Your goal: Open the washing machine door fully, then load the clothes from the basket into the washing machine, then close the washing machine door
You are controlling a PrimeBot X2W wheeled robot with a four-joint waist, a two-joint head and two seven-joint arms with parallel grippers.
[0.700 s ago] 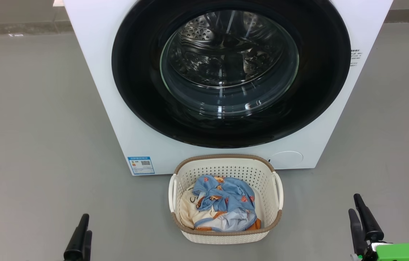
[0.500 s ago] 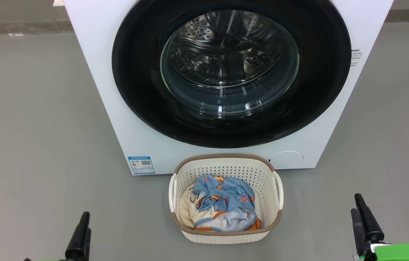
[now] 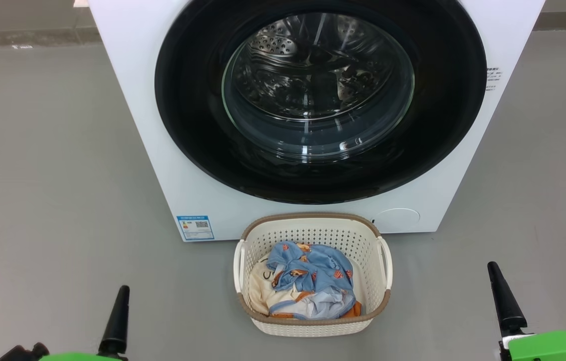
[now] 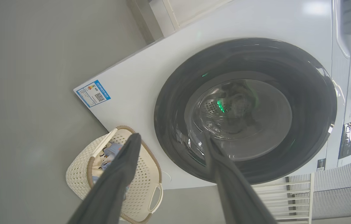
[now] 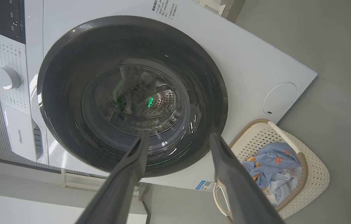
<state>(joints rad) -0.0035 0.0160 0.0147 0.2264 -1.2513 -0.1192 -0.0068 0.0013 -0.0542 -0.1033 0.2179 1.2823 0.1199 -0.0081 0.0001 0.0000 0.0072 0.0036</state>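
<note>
- Door first: the washing machine door (image 3: pixel 187 100) sits shut and flush on the front of the washing machine (image 3: pixel 132 125), so by my reading the opening step has not begun.
- In the head view the door lies at 1 to 2 o'clock from the left gripper, at 10 to 11 o'clock from the right gripper and well apart from them. The basket (image 3: pixel 313 328) stands on the floor (image 3: pixel 52 175) at the door's 6 o'clock, just in front of the machine.
- The clothes (image 3: pixel 313 281) lie heaped inside the basket, blue prints over a cream piece.
- The left gripper (image 4: pixel 172 138) rests at the basket's 8 o'clock and the right gripper (image 5: pixel 179 136) at its 4 o'clock. Each wrist view shows its two fingers spread wide with nothing between them.
- Both point roughly at the door's glass. Neither looks clearly nearer; they stand about level on either side of the basket.
- The coming move turns on which edge of the round rim carries the pull point, and I cannot tell that. No handle or hinge stands out on the glossy black ring.
- The door's top, around 12 o'clock, is cut off in the head view. The wrist views show the full ring, but tilted and dim.
- Reflections and green glints on the glass blur the steel drum (image 3: pixel 283 45) behind it.
- A blue label (image 3: pixel 195 228) sits at the door's 7 o'clock and a round flap (image 3: pixel 397 219) at its 5 o'clock.
</note>
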